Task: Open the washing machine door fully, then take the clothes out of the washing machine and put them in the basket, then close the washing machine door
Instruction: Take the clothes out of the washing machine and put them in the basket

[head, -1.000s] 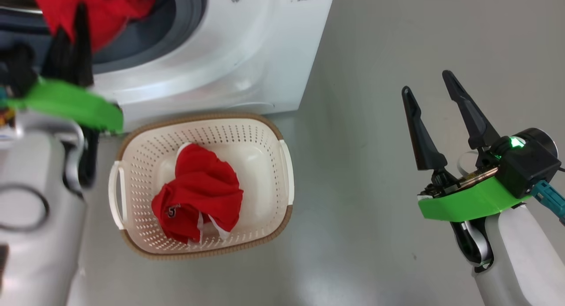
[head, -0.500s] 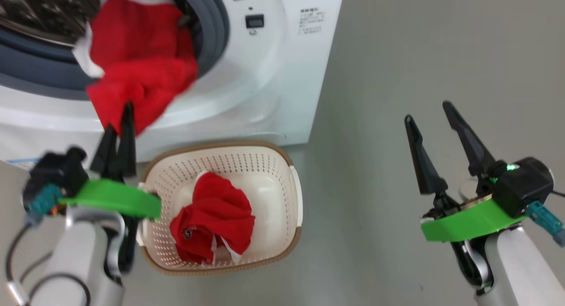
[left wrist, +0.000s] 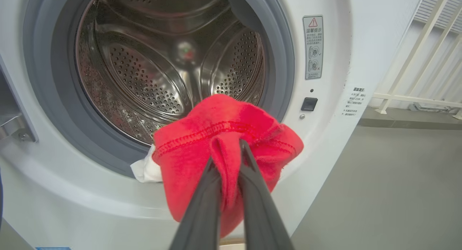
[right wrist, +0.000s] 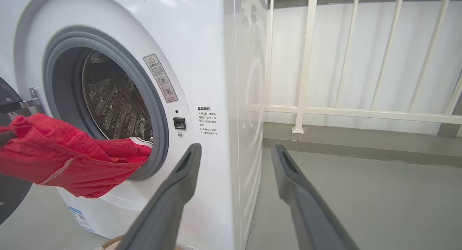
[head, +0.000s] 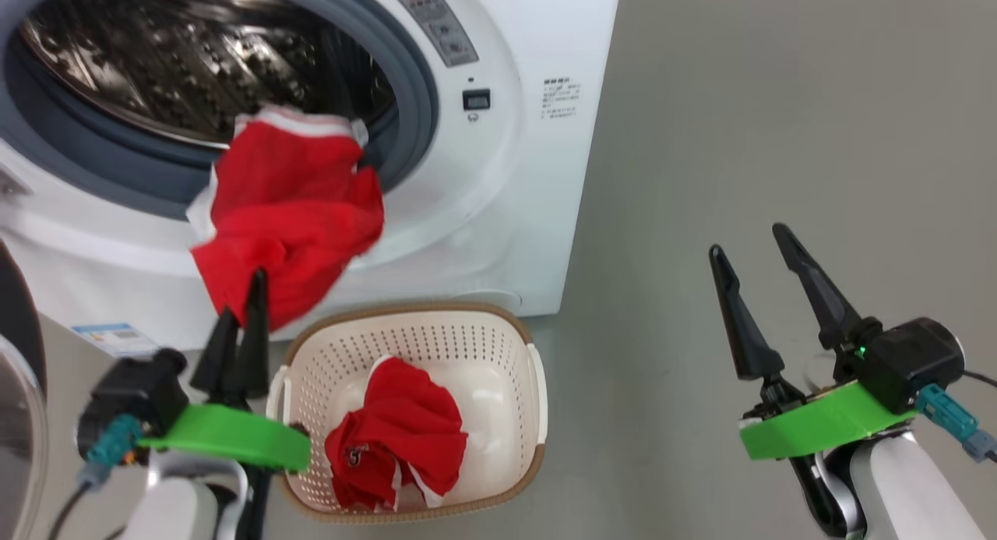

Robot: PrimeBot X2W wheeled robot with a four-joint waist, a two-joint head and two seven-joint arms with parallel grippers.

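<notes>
L pincer (head: 241,297) clamped on bright red soft garment w/ white trim (head: 288,205), half out of big white front-load washer (head: 506,213) mouth, near cream perforated plastic basket (head: 436,341); R pincer (head: 745,240) wide open, empty.

Long dark jaws, green wrist collars (head: 818,432), pale forearms (head: 907,489), teal cable plugs (head: 944,415)

The basket (head: 405,312) stands before the washing machine (head: 545,213), holding one garment (head: 405,439); another garment (head: 288,213) trails from the drum (head: 156,65).

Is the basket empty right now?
No, a red garment lies crumpled inside the basket.
</notes>
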